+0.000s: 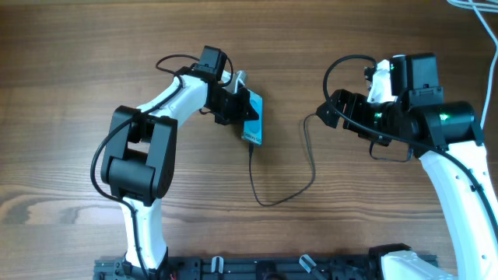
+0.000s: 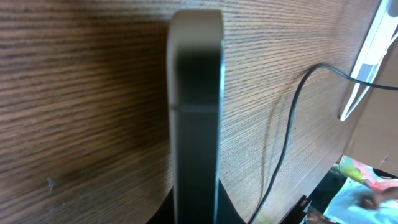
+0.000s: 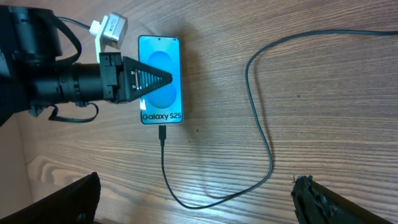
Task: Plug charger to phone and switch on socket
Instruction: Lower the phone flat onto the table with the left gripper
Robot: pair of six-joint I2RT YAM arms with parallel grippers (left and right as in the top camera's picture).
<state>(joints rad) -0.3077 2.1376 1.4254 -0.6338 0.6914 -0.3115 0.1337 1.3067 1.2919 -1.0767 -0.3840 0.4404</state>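
Observation:
The phone [image 1: 254, 121] has a bright turquoise screen and shows in the right wrist view [image 3: 163, 68] with "Galaxy S25" near its lower edge. My left gripper [image 1: 237, 105] is shut on it; in the left wrist view I see the phone's thin edge [image 2: 196, 106] between the jaws. The charger's thin black cable [image 1: 268, 202] runs from the phone's lower edge, where its connector tip [image 3: 162, 134] meets the phone, and loops right under my right arm. My right gripper [image 3: 199, 205] is open and empty above the cable loop [image 3: 261, 143]. I cannot make out the socket.
A white lead [image 1: 486, 27] runs along the top right corner of the wooden table [image 1: 78, 78]. A white oblong thing [image 2: 364, 68] shows at the upper right of the left wrist view; I cannot tell what it is.

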